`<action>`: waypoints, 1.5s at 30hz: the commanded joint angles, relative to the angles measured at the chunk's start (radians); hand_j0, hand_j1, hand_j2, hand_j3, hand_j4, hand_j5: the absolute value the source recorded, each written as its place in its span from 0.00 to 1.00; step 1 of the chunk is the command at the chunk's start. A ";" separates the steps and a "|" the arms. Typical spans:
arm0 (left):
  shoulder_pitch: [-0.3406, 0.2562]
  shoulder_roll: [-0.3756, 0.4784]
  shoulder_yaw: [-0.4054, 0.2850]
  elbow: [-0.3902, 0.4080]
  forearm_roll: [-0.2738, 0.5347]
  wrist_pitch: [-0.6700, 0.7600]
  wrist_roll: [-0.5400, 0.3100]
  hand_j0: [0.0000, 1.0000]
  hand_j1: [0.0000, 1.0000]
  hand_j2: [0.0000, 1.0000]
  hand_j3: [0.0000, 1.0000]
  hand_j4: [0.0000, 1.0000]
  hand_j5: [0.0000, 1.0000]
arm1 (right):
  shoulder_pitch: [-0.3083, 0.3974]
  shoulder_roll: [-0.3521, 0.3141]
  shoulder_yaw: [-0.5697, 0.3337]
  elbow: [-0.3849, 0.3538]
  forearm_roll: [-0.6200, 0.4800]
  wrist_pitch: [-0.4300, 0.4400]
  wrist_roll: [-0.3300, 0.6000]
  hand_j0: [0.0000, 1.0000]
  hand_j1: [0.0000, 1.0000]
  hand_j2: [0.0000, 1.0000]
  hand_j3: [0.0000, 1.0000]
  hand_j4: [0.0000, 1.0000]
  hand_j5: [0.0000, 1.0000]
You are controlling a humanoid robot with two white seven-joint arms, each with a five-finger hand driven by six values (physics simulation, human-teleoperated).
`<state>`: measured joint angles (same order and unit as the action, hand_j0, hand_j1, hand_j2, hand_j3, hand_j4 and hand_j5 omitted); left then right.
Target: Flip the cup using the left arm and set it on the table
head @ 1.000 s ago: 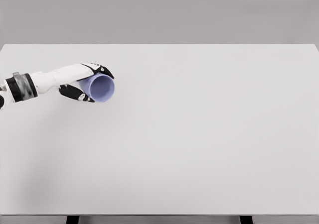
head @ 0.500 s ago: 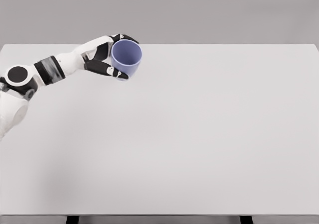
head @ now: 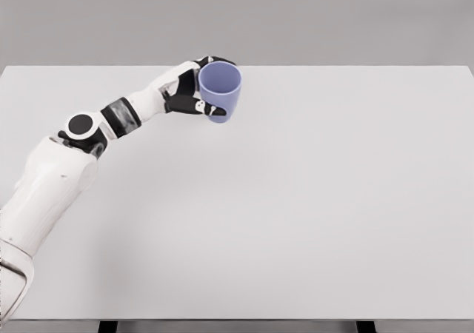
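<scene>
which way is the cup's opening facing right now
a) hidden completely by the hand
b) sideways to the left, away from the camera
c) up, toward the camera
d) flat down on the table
c: the cup held in the left hand shows its open rim and inside from above, with the base lowest, over the far part of the table.

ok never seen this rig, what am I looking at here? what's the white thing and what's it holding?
It is a simulator render, seen from a camera on a humanoid robot's head, looking down at a white table. The white jointed thing coming in from the lower left is the robot's left arm, ending in a five-finger left hand. That hand grips a blue cup from the side, mouth up, near the table's far edge. Whether the cup touches the table is unclear. The right arm is out of view.
</scene>
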<state>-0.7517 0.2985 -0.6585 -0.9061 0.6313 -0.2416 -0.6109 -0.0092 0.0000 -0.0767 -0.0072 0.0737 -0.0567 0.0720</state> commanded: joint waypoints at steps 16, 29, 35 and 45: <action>0.032 -0.056 0.004 0.058 -0.101 -0.122 0.000 0.80 0.80 0.80 0.80 0.80 0.80 | 0.000 0.000 0.000 0.000 0.000 0.000 0.000 1.00 1.00 1.00 1.00 1.00 1.00; 0.034 -0.053 0.017 0.056 -0.098 -0.122 0.000 1.00 1.00 1.00 1.00 1.00 1.00 | 0.000 0.000 0.000 0.000 0.000 0.000 0.000 1.00 1.00 1.00 1.00 1.00 1.00; 0.031 -0.045 0.022 0.042 -0.091 -0.122 0.000 1.00 1.00 1.00 1.00 1.00 1.00 | 0.000 0.000 0.000 0.000 0.000 0.000 0.000 1.00 1.00 1.00 1.00 1.00 1.00; -0.051 0.152 0.042 0.032 -0.096 -0.137 0.000 1.00 1.00 1.00 1.00 1.00 1.00 | 0.000 0.000 0.000 0.000 0.000 0.000 0.000 1.00 1.00 1.00 1.00 1.00 1.00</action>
<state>-0.8023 0.3749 -0.6166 -0.8711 0.5311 -0.3777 -0.6109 -0.0092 0.0000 -0.0767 -0.0076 0.0737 -0.0567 0.0719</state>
